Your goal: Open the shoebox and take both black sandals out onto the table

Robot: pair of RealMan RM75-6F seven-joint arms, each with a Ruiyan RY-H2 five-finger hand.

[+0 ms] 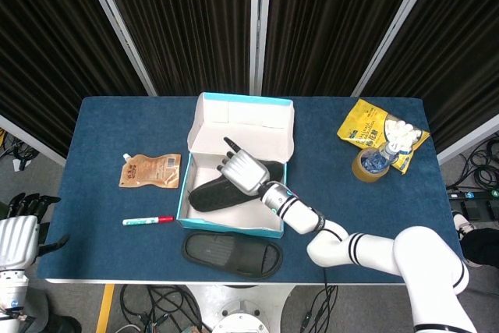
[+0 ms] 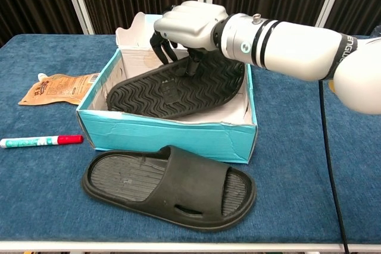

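Right hand (image 2: 189, 25) grips sandal (image 2: 172, 90), tilted up inside box (image 2: 166, 135) at centre; left hand (image 1: 19, 235) lower left, seemingly open, empty.

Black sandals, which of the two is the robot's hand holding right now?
The sandal in the shoebox, sole up and tilted, its far end gripped by the right hand. The other sandal lies untouched on the table, strap up, before the box.

Blue table (image 1: 117, 130) (shoebox (image 1: 204, 222), sandal (image 1: 231, 254), pen (image 1: 147, 221))
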